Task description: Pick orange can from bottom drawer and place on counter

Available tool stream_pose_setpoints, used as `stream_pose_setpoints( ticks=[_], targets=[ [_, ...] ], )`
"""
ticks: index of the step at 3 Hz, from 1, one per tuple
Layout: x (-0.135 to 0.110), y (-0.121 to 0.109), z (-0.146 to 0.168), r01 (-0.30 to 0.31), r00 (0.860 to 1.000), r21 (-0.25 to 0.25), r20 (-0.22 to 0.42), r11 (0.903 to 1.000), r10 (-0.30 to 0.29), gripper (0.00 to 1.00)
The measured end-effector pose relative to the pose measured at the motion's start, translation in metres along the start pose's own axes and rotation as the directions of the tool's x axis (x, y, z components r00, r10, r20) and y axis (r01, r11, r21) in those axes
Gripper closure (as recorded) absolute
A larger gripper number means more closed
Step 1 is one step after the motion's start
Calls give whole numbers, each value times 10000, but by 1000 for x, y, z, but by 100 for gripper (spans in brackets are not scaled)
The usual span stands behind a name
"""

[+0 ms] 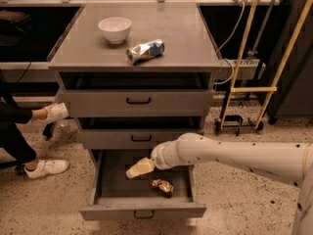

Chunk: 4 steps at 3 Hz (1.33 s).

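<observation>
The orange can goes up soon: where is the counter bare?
The counter is bare right of the silver-blue can; the white bowl crowds its back left. The hand hangs over the bottom drawer, beside the orange can.

Glossy counter [186, 43]; metal orange can [162, 186]; gripper [140, 168] above drawer [142, 211]

fat white tubular arm [244, 156], small dark dots, rounded wrist collar, ends in cream-yellow gripper [140, 168] over the open bottom drawer [142, 210].
</observation>
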<state>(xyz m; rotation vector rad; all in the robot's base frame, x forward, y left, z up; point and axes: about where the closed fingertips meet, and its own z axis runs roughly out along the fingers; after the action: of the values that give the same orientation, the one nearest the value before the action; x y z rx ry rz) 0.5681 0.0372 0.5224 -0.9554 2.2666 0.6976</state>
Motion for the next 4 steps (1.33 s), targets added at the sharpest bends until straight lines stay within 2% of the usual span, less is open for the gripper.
stream_pose_setpoints(
  ticks=[1,2,3,4],
  targets=[
    [-1,-1,0,0,10000,14,31,10000,0,0],
    [3,-5,4,-225,9997,-192,25,9996,226,0],
    [11,-12,7,251,9987,508,-455,9984,-228,0],
    [0,-18,-13,1446,9885,1790,-696,9732,-1341,0]
  ],
)
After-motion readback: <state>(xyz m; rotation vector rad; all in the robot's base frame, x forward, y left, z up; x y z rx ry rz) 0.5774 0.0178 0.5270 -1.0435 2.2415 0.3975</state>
